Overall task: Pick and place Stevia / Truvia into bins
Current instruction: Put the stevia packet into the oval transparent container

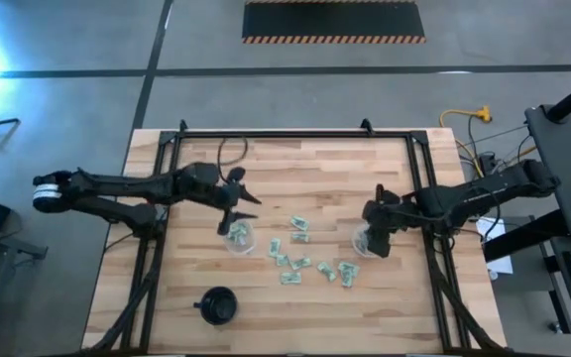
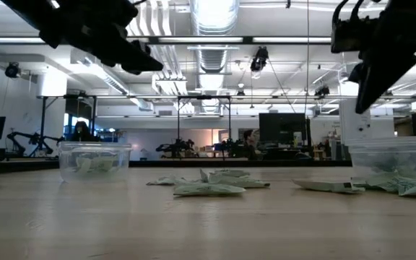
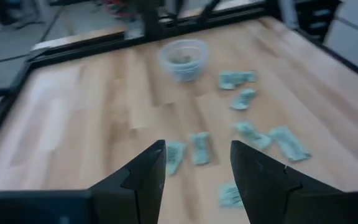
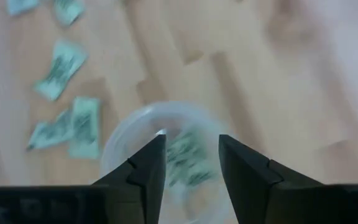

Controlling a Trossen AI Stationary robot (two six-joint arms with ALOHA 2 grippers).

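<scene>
Several pale green and white packets [image 1: 300, 256] lie flat on the wooden table between two clear cups; they also show in the low view [image 2: 211, 184]. The left cup [image 1: 239, 239] holds a few packets [image 2: 92, 163]. The right cup [image 1: 365, 242] also holds packets [image 4: 188, 158]. My left gripper [image 3: 197, 171] is open and empty, hanging well above the left cup [image 2: 94, 160] on its far side. My right gripper [image 4: 191, 155] is open, pointing down over the right cup's [image 4: 160, 149] mouth and clear of its rim [image 2: 392, 143].
A black round cup-like object [image 1: 218, 304] stands near the table's front edge, left of centre. A black frame [image 1: 295, 135] runs along the table's far and side edges. The far half of the wooden tabletop [image 1: 315, 169] is mostly bare.
</scene>
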